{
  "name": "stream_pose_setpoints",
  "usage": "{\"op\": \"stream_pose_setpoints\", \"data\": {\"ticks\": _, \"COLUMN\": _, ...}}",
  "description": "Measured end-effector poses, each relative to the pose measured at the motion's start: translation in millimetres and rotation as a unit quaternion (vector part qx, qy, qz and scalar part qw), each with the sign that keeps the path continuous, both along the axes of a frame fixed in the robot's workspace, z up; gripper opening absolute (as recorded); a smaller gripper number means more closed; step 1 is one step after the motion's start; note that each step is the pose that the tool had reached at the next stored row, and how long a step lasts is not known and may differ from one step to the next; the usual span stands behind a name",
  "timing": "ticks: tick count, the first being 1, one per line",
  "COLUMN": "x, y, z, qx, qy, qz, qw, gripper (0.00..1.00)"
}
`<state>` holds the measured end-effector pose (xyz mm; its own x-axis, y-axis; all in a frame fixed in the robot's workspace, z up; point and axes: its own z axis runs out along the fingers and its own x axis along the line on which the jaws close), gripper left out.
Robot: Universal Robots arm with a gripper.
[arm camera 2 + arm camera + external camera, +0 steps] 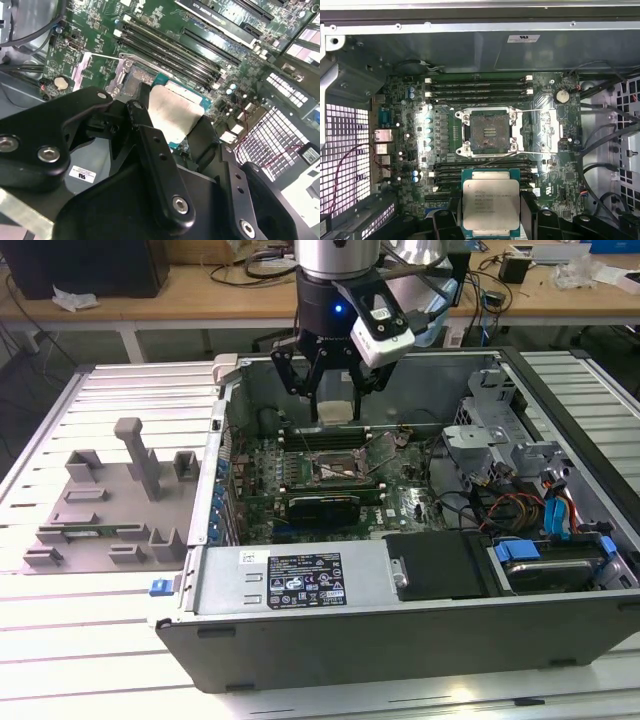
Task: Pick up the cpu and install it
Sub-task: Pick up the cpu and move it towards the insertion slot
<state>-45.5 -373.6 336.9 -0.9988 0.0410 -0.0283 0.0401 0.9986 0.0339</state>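
Claw (333, 402): closed on the cpu (491, 202), fingers (451, 215) pressing two opposite edges, silver top facing the first wrist view. Position: raised above the motherboard (400, 502) inside the open computer case (300, 585).

Cpu, second wrist view (172, 112): flat, clear of the board, not seated.

Socket (486, 131): uncovered, contact field bare, with its metal bracket (545, 131) swung open beside it. Memory slots (477, 86) run along either side.

Case: lying on the slatted desk (100, 640), beside a grey fixture (110, 500) on the exterior view's left.
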Motion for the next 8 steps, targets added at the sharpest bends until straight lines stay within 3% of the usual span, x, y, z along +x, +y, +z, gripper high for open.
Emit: {"op": "stream_pose_setpoints", "data": {"ticks": 8, "x": 1.6, "y": 0.0, "z": -10.7, "qx": 0.0000, "qy": 0.0001, "qz": 0.000, "qw": 1.0000, "gripper": 0.55}}
